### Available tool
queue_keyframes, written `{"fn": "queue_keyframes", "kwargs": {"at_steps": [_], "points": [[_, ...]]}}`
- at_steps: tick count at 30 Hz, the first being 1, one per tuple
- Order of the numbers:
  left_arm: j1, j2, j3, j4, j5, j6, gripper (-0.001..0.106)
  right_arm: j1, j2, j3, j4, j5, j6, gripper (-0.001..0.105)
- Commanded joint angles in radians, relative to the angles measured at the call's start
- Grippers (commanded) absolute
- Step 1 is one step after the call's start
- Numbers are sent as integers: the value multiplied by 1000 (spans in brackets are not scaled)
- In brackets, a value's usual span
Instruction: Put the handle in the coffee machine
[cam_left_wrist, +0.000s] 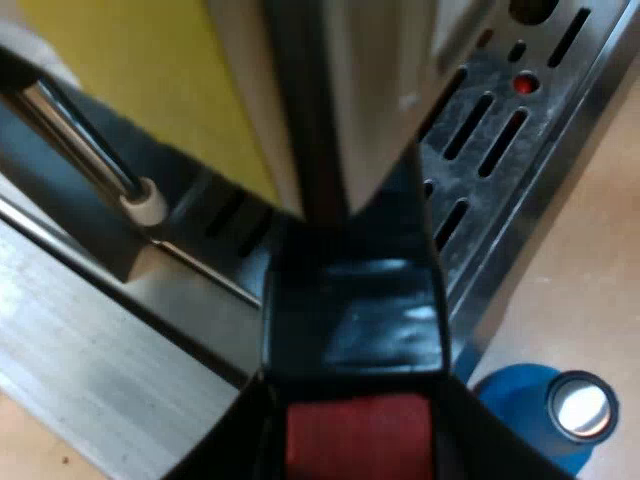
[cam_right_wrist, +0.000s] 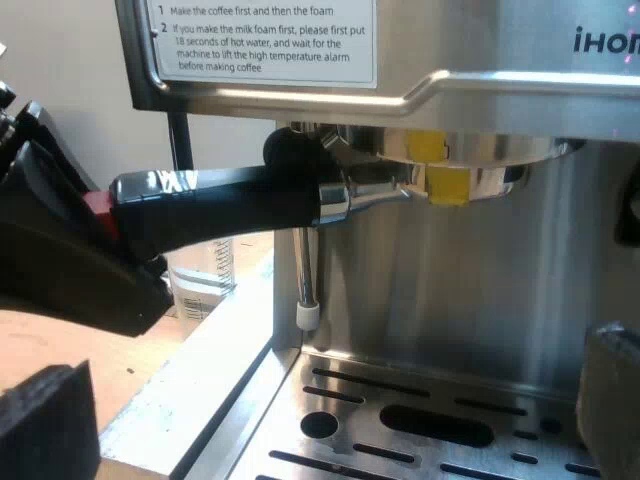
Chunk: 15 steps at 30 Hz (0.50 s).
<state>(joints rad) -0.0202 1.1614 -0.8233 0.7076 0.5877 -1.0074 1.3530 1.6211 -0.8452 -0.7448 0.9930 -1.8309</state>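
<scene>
Now our left gripper (cam_left_wrist: 356, 438) holds the handle (cam_right_wrist: 215, 205) by its red end, up under the espresso machine (cam_right_wrist: 480, 280). We should turn it slowly till it locks. Our right gripper (cam_right_wrist: 330, 412) is open.

Espresso machine (cam_right_wrist: 480, 290) bears "iHOM" and a foam-instructions label (cam_right_wrist: 265, 40).

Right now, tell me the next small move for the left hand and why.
Probably swing the handle round toward the espresso machine's front to lock it. The left hand is shut on its red end, the metal holder sits up under the brew head, yet the handle juts off to one side.
</scene>
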Motion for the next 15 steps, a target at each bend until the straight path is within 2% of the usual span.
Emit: {"fn": "queue_keyframes", "kwargs": {"at_steps": [1,15], "points": [[1,-22,-34,-54,149,-66,0,-4,-1,-2,-14,-2,-13,105],[1,-22,-55,0,151,-66,0,-12,-1,-2,53,-4,-17,104]]}}
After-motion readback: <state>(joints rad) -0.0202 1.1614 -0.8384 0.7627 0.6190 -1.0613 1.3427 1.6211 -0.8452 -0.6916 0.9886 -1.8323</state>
